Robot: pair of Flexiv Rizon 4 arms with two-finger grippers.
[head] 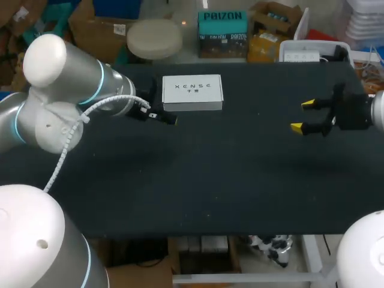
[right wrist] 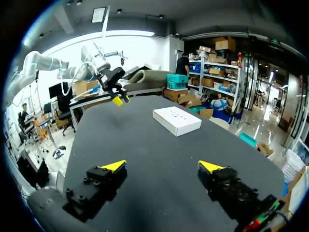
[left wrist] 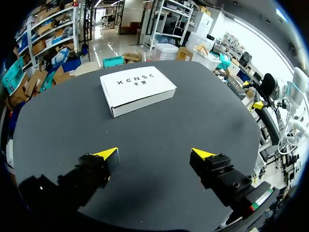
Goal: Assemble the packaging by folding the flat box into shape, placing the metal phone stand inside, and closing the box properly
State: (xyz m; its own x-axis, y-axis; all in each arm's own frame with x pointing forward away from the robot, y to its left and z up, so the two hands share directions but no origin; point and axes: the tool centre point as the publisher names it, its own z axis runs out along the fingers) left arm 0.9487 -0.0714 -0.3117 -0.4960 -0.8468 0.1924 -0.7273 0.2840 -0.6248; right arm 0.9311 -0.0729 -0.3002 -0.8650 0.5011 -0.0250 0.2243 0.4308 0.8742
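Note:
A white, closed-looking flat box (head: 192, 92) with print on its lid lies at the table's back, left of the middle. My left gripper (head: 161, 117) hovers just in front of the box's left corner. In the left wrist view the box (left wrist: 137, 89) lies ahead of the open left gripper (left wrist: 154, 154), whose fingers hold nothing. My right gripper (head: 303, 115) hangs open over the table's right side, far from the box. In its wrist view the box (right wrist: 177, 120) is well ahead of the open right gripper (right wrist: 162, 166). No metal phone stand shows in any view.
The black table top (head: 216, 180) spans the whole width between the arms, with its front edge low in the head view. From each wrist camera the other arm's gripper shows across the table: the right gripper (left wrist: 253, 94) and the left gripper (right wrist: 117, 99).

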